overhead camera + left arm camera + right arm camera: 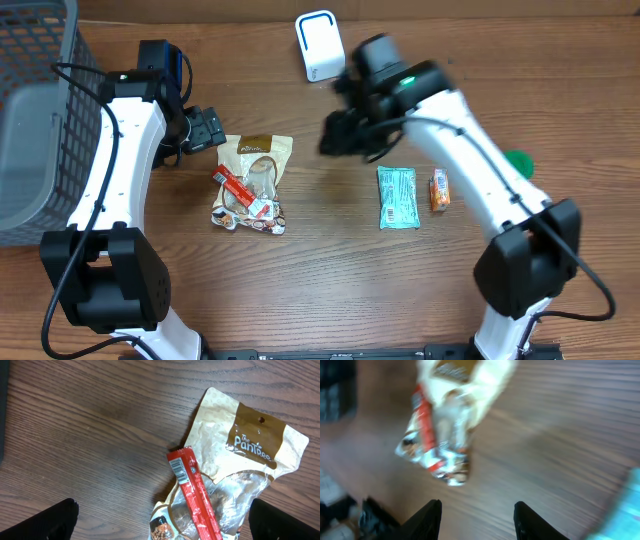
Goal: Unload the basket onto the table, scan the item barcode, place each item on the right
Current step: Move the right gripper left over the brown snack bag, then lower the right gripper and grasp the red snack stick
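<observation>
Dark wood-grain table (320, 290), grey mesh basket (50, 40) at its left edge.

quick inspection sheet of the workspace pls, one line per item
surface: wooden table
job's things: snack pouch with red stick packet lying on it; teal packet and orange packet side by side, apart
clutter: green object, partly hidden
claws: left claw open above the pouch; right claw jaws apart, nothing between, view blurred
cables: black cable looping at the left
surroundings: grey wire basket at left; white device at the far edge
</observation>
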Available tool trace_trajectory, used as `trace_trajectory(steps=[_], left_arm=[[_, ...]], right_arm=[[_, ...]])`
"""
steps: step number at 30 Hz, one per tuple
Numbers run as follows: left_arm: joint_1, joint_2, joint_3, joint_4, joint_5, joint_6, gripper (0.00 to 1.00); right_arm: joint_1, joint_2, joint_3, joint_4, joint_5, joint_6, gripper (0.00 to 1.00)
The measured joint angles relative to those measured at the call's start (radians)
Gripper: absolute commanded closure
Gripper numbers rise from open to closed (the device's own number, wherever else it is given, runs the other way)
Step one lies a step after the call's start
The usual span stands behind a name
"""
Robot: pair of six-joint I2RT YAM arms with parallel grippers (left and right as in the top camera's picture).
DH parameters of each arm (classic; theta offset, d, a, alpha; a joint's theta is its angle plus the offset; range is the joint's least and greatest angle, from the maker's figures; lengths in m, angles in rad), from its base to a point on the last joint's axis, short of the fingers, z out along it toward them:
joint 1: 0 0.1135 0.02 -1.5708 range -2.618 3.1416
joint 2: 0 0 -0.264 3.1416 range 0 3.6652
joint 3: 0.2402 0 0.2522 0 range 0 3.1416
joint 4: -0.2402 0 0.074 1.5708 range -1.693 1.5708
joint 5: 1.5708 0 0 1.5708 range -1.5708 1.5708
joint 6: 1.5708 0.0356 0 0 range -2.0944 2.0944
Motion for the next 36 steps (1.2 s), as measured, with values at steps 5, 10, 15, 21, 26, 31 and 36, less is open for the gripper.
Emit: trace_trajectory(steps=[5, 10, 15, 21, 26, 31, 36], left_arm=[[0.0, 0.0, 0.0, 0.0, 0.0, 0.0, 0.0], [0.0, 0.0, 0.0, 0.0, 0.0, 0.0, 0.0], [0.0, 0.0, 0.0, 0.0, 0.0, 0.0, 0.0], [0.0, 0.0, 0.0, 0.0, 0.0, 0.0, 0.0], [0.0, 0.0, 0.0, 0.0, 0.0, 0.0, 0.0], [0.0, 0.0, 0.0, 0.0, 0.0, 0.0, 0.0], [0.0, 0.0, 0.0, 0.0, 0.0, 0.0, 0.0]], right_arm=[[0.153, 0.035, 0.0, 0.058, 0.037, -0.002, 0.51], [0.258, 0.103, -0.002, 0.115, 0.07, -0.002, 0.51], [0.309, 0.164, -0.006, 0.176, 0.132, -0.002, 0.51], [0.314, 0.188, -0.007, 0.231, 0.171, -0.002, 0.51], [0.314, 0.206, -0.007, 0.25, 0.179, 0.0, 0.51], [0.315, 0.239, -0.007, 0.255, 0.179, 0.001, 0.51], [0.319, 0.27, -0.007, 0.268, 0.178, 0.001, 0.55]])
